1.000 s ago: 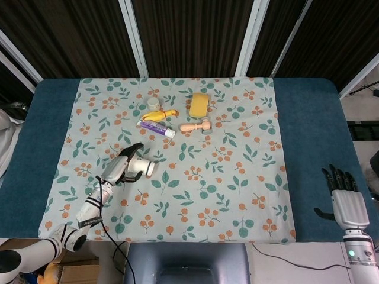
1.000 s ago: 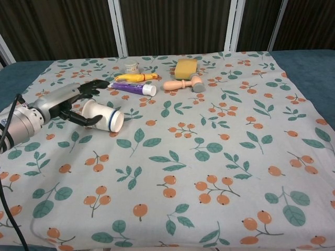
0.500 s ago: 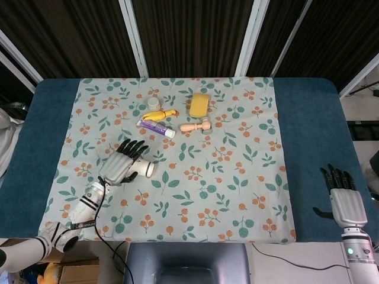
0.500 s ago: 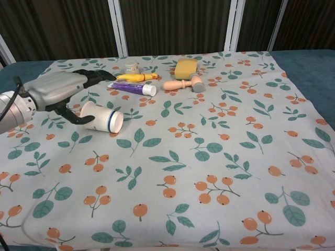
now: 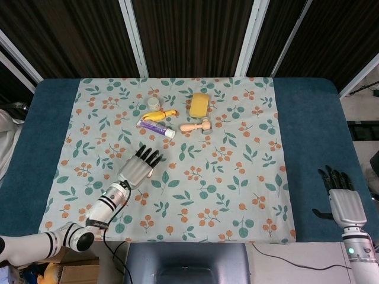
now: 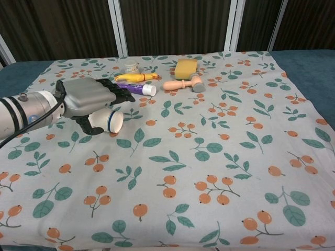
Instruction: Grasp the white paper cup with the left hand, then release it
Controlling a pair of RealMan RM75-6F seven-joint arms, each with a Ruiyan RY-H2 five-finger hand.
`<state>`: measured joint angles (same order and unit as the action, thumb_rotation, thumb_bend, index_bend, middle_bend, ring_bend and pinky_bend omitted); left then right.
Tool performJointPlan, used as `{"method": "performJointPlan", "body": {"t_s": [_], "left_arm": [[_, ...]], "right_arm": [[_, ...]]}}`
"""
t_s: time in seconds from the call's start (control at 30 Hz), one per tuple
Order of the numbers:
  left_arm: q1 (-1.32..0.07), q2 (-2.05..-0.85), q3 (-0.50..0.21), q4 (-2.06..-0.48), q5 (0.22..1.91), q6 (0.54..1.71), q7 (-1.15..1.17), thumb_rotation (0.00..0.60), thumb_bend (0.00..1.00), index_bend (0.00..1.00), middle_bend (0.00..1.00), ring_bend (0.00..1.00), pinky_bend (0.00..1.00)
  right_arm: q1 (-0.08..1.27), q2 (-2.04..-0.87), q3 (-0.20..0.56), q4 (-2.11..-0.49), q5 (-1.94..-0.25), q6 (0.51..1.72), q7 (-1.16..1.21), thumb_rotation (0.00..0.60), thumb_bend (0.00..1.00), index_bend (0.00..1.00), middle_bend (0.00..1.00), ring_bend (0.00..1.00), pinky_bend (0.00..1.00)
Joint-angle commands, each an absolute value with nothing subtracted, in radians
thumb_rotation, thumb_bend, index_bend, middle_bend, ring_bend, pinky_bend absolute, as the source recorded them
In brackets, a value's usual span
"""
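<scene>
Since the earlier frame the left robot hand (image 6: 88, 100) has shifted right and now sits over the white paper cup (image 6: 108, 121), fingers spread flat, holding nothing. Cup's lying on its side on the leafy cloth (image 6: 209, 172), open end facing right, mostly hidden from the head view. Further back there's a purple tube (image 6: 135, 88) and a yellow sponge (image 5: 199, 104). Right robot hand (image 5: 341, 198) is way off at the surface's edge, fingers apart, empty

matt paper cup (image 6: 108, 121) – printed cloth (image 6: 220, 157), soft
</scene>
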<state>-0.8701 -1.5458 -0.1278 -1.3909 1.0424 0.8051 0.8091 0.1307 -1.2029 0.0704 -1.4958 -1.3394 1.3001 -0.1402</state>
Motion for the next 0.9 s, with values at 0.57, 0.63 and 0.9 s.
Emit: {"method": "performJointPlan", "body": {"t_s": [0.57,0.63,0.9], "left_arm": [[-1.001,-1.6,-0.081,-1.357,0.749,0.819,0.997,0.6,0.45,0.36,0.3,0.01,0.0],[-1.004,-1.6,-0.076,-1.358,0.751,0.834,0.995,0.6,0.46,0.39,0.33,0.03,0.0],[-0.927,-1.571,-0.16,-1.425,0.984,0.922,0.608,0.6,0.45,0.44,0.38,0.1,0.0]], "right_arm": [[0.143,-1.209,0.079,-1.476,-1.312,1.271,-0.124,0.6,0.22,0.0,0.0,0.0,0.0],[0.144,-1.207,0.081,-1.481,-1.311,1.274,-0.128,0.6,0.22,0.0,0.0,0.0,0.0],[0.146,-1.202,0.079,-1.487,-1.305,1.267,-0.129,0.6,0.22,0.0,0.0,0.0,0.0]]}}
